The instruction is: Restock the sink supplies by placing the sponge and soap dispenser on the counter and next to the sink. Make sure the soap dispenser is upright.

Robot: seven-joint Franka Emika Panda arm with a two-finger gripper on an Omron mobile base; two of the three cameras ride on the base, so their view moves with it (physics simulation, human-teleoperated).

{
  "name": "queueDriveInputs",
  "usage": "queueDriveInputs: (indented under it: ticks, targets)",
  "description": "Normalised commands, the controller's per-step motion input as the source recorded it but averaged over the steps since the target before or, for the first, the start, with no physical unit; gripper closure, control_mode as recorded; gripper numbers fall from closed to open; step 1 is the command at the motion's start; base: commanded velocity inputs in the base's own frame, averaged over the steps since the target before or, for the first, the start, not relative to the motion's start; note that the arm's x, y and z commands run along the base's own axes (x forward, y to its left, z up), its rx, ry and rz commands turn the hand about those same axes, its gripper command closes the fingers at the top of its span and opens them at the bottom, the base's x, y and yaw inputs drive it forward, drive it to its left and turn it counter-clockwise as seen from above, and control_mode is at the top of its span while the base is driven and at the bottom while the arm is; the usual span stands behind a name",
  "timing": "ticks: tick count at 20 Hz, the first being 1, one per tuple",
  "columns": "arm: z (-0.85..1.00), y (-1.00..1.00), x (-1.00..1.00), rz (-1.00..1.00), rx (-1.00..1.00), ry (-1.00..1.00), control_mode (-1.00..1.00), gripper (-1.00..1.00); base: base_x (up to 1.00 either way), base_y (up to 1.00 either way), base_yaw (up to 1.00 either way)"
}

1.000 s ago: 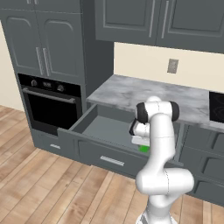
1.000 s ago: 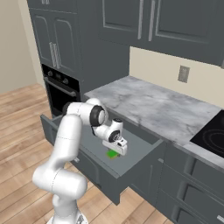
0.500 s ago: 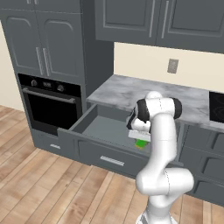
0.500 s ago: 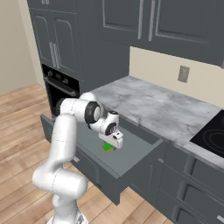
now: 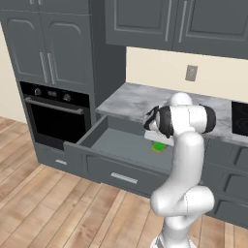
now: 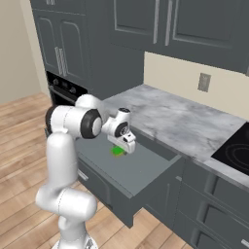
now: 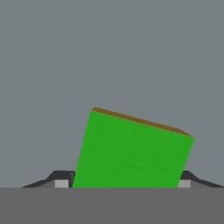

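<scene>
open drawer [image 5: 111, 145] below the counter [image 6: 170, 116], oven [image 5: 55, 114] to its left; the sponge [image 7: 131, 151] is held above the bare drawer floor. the gripper [image 7: 122, 183], fingers [image 7: 61, 180] closed on either side of the sponge, carries it, open floor below.

Matt green sponge [image 7: 131, 153] (brownish edge), veined marble counter [image 6: 185, 121], wood-plank floor [image 5: 53, 208].
</scene>
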Motion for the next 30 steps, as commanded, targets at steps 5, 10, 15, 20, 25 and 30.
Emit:
queueDriveInputs:
  ticks: [5, 10, 15, 20, 25, 30]
  targets:
    - [0.81, 0.1, -0.7, -0.08, 0.0, -0.07, -1.0, 1.0, 0.0, 0.0, 0.0]
    - [0.95, 0.0, -0.81, -0.1, 0.0, -0.1, -1.0, 1.0, 0.0, 0.0, 0.0]
    - [0.89, 0.02, -0.81, -0.08, 0.0, -0.11, -1.0, 1.0, 0.0, 0.0, 0.0]
    - [0.58, 0.21, -0.73, -0.06, -0.01, -0.08, -1.0, 1.0, 0.0, 0.0, 0.0]
    - [0.13, 0.45, -0.36, -0.01, -0.05, 0.0, -1.0, 1.0, 0.0, 0.0, 0.0]
    - [0.0, 0.21, 0.0, 0.0, -0.04, 0.05, -1.0, 1.0, 0.0, 0.0, 0.0]
